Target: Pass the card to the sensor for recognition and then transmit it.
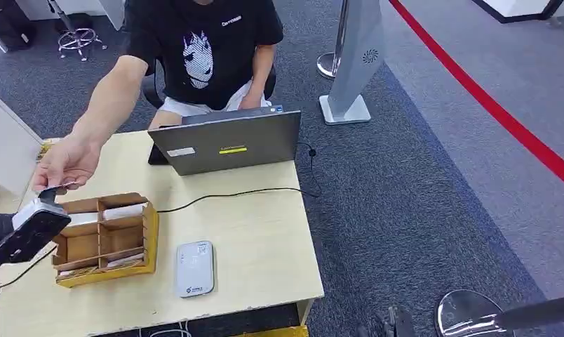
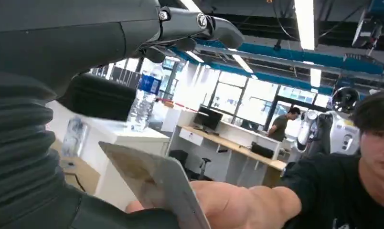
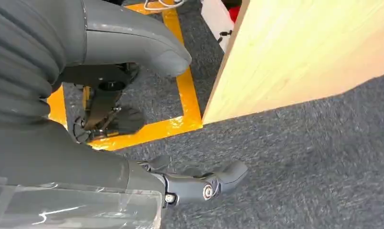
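Status: handover stage. The card (image 2: 152, 183) sits between the left robot hand (image 1: 28, 228) and a person's hand (image 1: 65, 163), raised above the tabletop (image 1: 265, 239) near its left edge, just beside the wooden organiser (image 1: 107, 239). In the left wrist view the person's fingers are on the card, and the robot's dark fingers (image 2: 199, 24) extend straight above it without touching it. Whether the thumb bears on the card I cannot tell, so the grip state of the left robot hand is undetermined.

The sensor (image 1: 195, 268), a pale flat unit, lies on the tabletop near the front edge, just beside the organiser and well apart from the card. Judgement: nothing visible confirms the reading step; the card being at the person's hand suggests the transmit step is in hand, with release and arm withdrawal left.

The right robot hand (image 3: 190, 183) hangs beside the tabletop's corner above the carpet, fingers spread, holding nothing.

Clearances: a laptop (image 1: 226, 140) occupies the rear of the tabletop and a black cable (image 1: 230, 194) crosses the middle. Open surface lies to the right of the sensor. The left robot hand works close to the organiser's left wall, which appears the nearest obstruction on withdrawal.
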Controlling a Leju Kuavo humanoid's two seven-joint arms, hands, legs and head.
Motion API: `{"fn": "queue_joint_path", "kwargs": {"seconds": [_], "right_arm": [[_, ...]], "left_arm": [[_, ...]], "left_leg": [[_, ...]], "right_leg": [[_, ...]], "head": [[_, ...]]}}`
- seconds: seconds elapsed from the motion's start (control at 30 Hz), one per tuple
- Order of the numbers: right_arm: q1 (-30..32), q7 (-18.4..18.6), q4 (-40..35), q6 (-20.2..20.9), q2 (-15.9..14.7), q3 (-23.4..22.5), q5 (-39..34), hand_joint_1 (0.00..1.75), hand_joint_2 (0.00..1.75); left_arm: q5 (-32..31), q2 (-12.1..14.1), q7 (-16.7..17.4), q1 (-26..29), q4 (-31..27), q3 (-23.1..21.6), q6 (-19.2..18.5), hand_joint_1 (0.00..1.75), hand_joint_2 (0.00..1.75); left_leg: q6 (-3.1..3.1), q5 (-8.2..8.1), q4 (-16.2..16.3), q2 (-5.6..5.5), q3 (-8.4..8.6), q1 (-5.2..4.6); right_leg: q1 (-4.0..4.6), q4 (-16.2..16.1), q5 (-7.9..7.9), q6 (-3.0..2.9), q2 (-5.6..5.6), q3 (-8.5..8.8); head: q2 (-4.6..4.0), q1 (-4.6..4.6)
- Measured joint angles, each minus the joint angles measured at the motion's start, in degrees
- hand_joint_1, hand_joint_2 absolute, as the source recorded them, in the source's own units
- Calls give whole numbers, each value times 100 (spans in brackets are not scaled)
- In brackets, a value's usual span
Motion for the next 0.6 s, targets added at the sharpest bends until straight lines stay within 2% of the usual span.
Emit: {"fn": "queue_joint_path", "kwargs": {"seconds": [0.27, 0.3, 0.6], "right_arm": [[-321, -289, 588, 61, -177, -35, 212, 0, 175], [-363, -323, 662, 66, -205, -39, 221, 0, 175], [-677, -673, 1296, 85, -439, -59, 411, 0, 175]], "left_arm": [[-1025, 605, 402, -752, 533, -435, -304, 0, 175], [-1148, 691, 444, -845, 599, -487, -343, 175, 175], [-2302, 1314, 892, -1556, 1106, -916, -643, 175, 175]], "left_leg": [[-9, 12, 0, -1, -1, 1], [-12, 14, 0, -1, -2, 1], [-16, 29, 0, 2, -8, 3]], "right_leg": [[1, 3, 7, -4, -1, -3], [1, 3, 9, -5, -1, -3], [3, 6, 25, -10, 3, -14]], "head": [[0, 2], [0, 4], [0, 2]]}}
